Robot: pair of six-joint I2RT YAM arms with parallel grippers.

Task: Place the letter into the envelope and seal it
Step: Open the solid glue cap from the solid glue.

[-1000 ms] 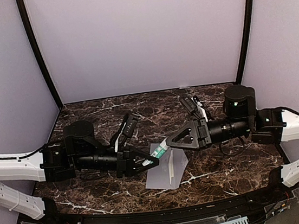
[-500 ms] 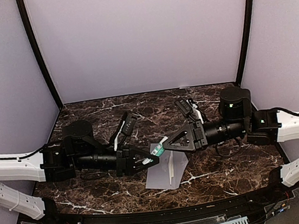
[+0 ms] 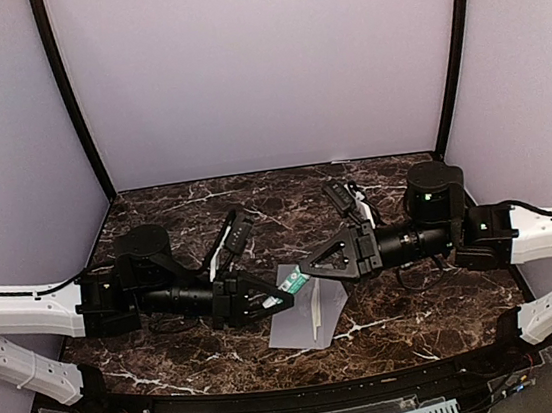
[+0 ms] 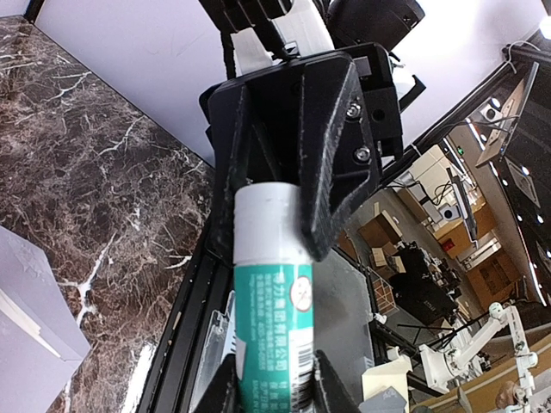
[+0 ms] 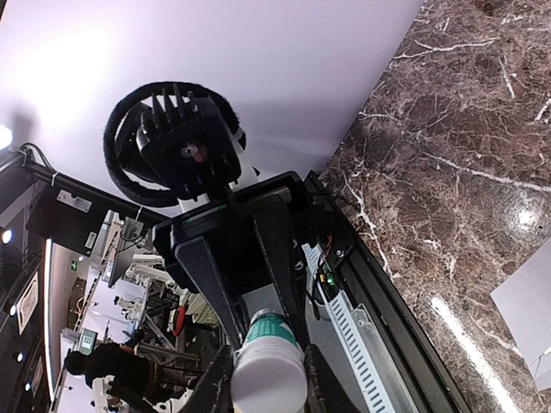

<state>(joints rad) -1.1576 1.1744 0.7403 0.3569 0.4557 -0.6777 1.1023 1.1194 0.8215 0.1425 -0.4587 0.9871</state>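
Standing beside the table (image 3: 155, 206), I see both arms meeting in the air over the grey envelope (image 3: 297, 333), with a glue stick (image 3: 291, 283) bridged between them. The left gripper (image 3: 281, 295) is clamped on the green body of the stick. The right gripper (image 3: 305, 265) has its two fingers closed against the sides of the white cap (image 4: 263, 224). The view from the left wrist shows this best, with the cap wedged between the black fingers.

The envelope lies flat on the marble just below the two grippers, near the front edge. The letter (image 3: 315, 315) shows as a narrow pale strip lying along the envelope. From here I cannot quite tell whether it is tucked fully inside or merely resting in the open mouth, though it looks to be in.

So the first half of the job seems to be done. Sealing is what remains, and none of it shows as finished. The cap is on the stick, no glue has reached the flap, and the envelope does not look folded shut. I would guess the work in hand is pulling the cap off. After that, the stick must be brought down to the flap, rubbed along it, and the flap pressed closed.
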